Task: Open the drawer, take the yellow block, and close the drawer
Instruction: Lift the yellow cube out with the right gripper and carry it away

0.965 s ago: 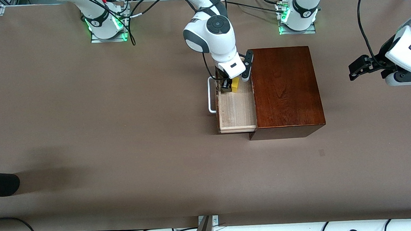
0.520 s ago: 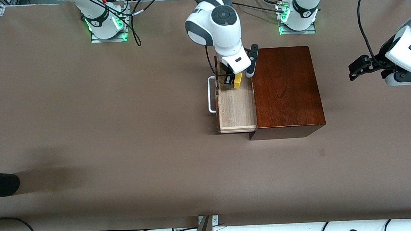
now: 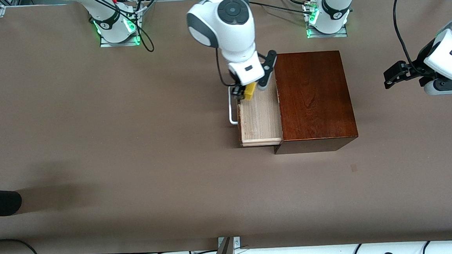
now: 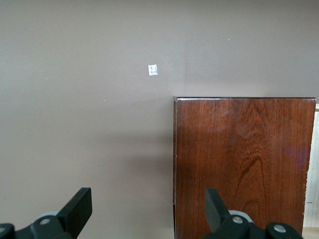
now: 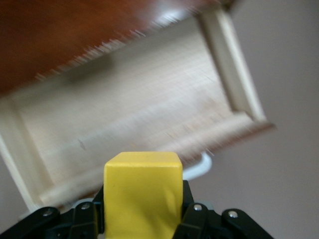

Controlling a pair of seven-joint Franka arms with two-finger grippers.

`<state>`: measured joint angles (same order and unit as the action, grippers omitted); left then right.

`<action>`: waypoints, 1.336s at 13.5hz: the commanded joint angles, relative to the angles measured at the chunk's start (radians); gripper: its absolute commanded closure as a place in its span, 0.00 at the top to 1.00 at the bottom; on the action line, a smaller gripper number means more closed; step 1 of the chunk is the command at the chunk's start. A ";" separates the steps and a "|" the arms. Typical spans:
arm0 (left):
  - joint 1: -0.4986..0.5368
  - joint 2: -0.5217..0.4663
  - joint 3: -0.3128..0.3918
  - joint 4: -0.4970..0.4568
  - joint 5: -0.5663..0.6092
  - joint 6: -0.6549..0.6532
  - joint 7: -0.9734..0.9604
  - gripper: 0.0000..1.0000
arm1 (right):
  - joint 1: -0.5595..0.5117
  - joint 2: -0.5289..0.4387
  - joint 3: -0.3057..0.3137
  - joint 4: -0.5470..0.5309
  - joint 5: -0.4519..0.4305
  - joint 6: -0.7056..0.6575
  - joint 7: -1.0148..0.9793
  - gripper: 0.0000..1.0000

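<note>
Yellow block, plain matte cube, clenched in my right gripper, lifted over open drawer corner by white bar handle, probably clear of pale rough wood. Glossy mahogany box near table's robot-side edge. Left gripper spread, waiting beside box.

Right gripper aloft, jaws clamped; left gripper waiting aloft, jaws apart.
</note>
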<state>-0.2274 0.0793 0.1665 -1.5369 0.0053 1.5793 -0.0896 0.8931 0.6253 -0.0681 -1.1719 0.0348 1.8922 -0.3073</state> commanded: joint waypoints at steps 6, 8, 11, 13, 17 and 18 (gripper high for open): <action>0.010 0.017 -0.001 0.032 -0.019 -0.013 0.024 1.00 | -0.002 -0.268 -0.235 -0.360 0.016 0.023 0.065 0.01; 0.008 0.017 -0.002 0.034 -0.018 -0.015 0.024 1.00 | -0.002 -0.352 -0.292 -0.510 0.016 0.115 0.077 0.01; 0.005 0.017 -0.002 0.034 -0.018 -0.015 0.022 1.00 | 0.000 -0.442 -0.366 -0.700 0.007 0.224 0.166 0.01; 0.003 0.017 -0.002 0.034 -0.018 -0.015 0.022 1.00 | 0.000 -0.482 -0.424 -0.799 0.005 0.281 0.172 0.01; 0.003 0.017 -0.004 0.034 -0.016 -0.013 0.022 1.00 | 0.000 -0.544 -0.559 -1.004 0.007 0.433 0.174 0.01; 0.002 0.017 -0.004 0.034 -0.016 -0.015 0.022 1.00 | -0.002 -0.544 -0.593 -1.041 0.007 0.473 0.174 0.01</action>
<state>-0.2278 0.0800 0.1625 -1.5368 0.0053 1.5793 -0.0896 0.8773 0.1437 -0.6098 -2.0969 0.0414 2.2834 -0.1551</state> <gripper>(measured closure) 0.000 0.445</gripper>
